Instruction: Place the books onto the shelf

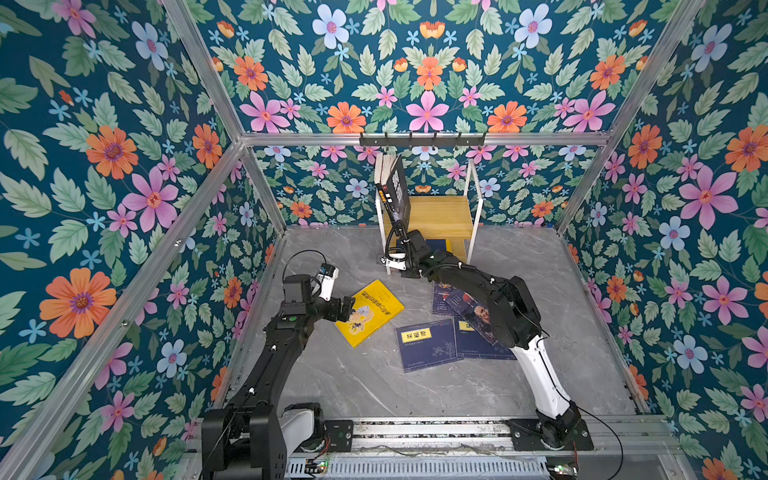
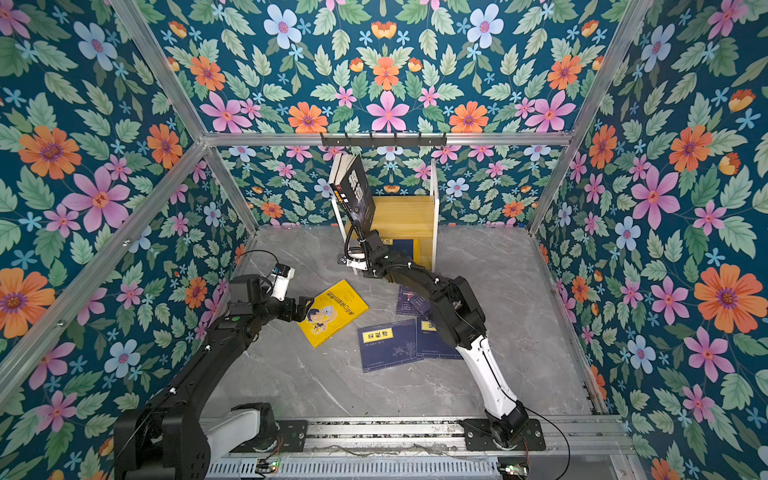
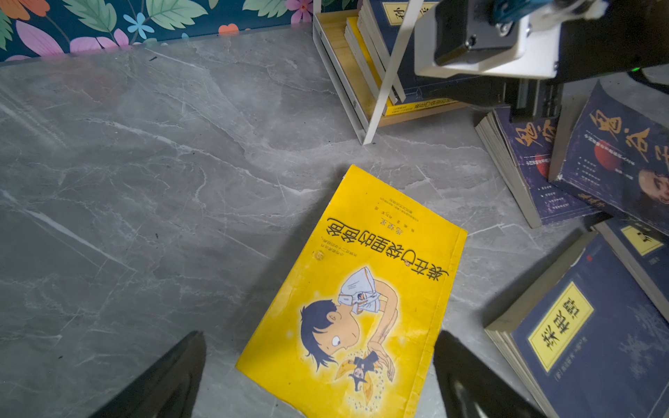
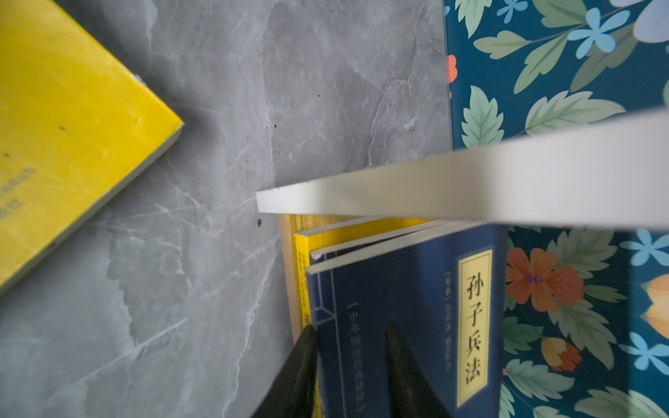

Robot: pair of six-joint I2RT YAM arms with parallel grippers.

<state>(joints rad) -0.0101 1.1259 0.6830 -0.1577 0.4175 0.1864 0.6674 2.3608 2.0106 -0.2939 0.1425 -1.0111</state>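
Though its own arm hides it in both top views, right gripper [image 4: 352,331]: inside the lower tier of the shelf [image 1: 440,212], jaws a narrow gap apart at the spine edge of a navy book [image 4: 398,289]; I cannot tell whether they pinch it.
Lower tier books: three by the page edges in the right wrist view. One yellow one [image 4: 302,260] is nearest the shelf's left end, then probably two navy, leaning together.
Upper tier books: one black book [image 1: 397,187] leans at the left end with at least one more behind it; the exact count is unclear.
Left gripper [image 1: 347,309]: jaws spread wide, holding nothing, above the end of the yellow cartoon book [image 1: 370,311] nearer the arm's base.
Table books: five lie flat on the grey table [image 1: 374,386]. There is one yellow cartoon book, two navy label books [image 1: 426,345] side by side, and two portrait books [image 1: 478,311], one overlapping the other.
Shelf tiers: two, with a white frame and wooden boards, at the middle of the back wall.
Hook rail [image 1: 422,141]: one, black, on the bar above the shelf.
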